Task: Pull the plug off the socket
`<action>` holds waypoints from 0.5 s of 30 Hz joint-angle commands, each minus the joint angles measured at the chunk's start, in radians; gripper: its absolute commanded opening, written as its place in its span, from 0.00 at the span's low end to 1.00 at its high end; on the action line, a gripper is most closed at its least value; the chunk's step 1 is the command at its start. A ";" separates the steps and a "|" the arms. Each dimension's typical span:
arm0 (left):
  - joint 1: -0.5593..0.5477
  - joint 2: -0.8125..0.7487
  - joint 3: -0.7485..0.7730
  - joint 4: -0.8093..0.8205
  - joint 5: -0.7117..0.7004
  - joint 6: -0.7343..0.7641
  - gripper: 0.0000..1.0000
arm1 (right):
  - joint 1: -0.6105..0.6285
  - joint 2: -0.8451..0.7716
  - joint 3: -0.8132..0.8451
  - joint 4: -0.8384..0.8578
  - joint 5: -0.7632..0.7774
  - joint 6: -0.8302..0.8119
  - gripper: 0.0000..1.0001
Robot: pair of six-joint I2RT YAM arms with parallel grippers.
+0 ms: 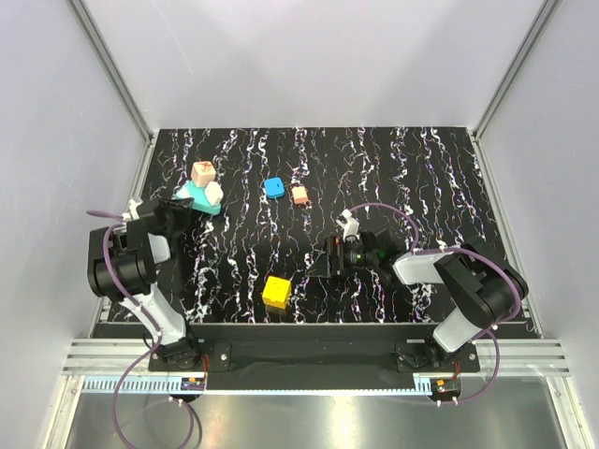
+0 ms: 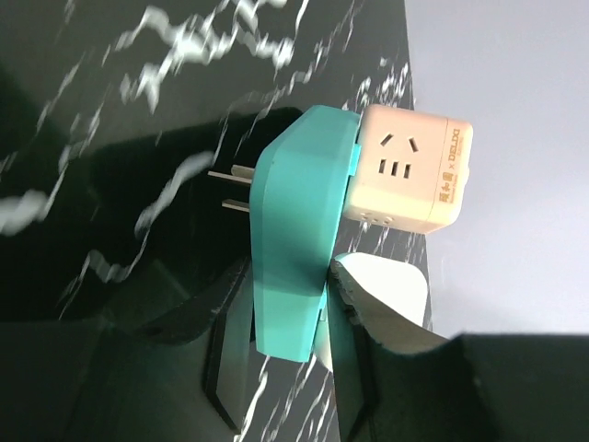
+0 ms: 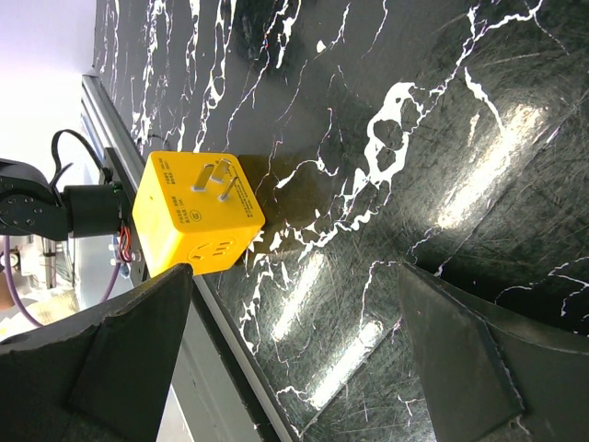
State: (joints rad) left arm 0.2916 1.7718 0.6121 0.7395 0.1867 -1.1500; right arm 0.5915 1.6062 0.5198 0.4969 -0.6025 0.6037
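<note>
at far left of table [image 1: 421, 159]: left gripper [image 2: 290, 331] clamped on socket [image 2: 294, 212], plug [image 2: 409, 170] seated on it. near centre: right gripper [image 3: 304, 345], jaws wide, by yellow cube [image 3: 198, 212].

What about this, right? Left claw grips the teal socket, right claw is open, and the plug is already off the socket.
Not quite. The left wrist view shows the plug seated on the socket, not off it. The rest holds: the left claw grips the socket and the right claw is open.
</note>
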 commanded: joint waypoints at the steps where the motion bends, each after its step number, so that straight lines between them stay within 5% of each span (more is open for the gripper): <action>1: 0.006 -0.052 -0.083 0.115 0.036 -0.004 0.00 | -0.007 0.037 0.019 -0.050 0.021 -0.001 1.00; 12: 0.023 -0.114 -0.348 0.278 0.100 0.033 0.00 | -0.005 -0.032 0.227 -0.259 0.084 -0.036 1.00; 15: 0.027 -0.098 -0.373 0.331 0.126 0.033 0.09 | -0.005 -0.046 0.292 -0.314 0.098 -0.048 1.00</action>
State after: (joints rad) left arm 0.3157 1.6680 0.2729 1.0142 0.2733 -1.1900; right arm 0.5888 1.6142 0.7265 0.2497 -0.5377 0.5888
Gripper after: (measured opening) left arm 0.369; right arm 0.994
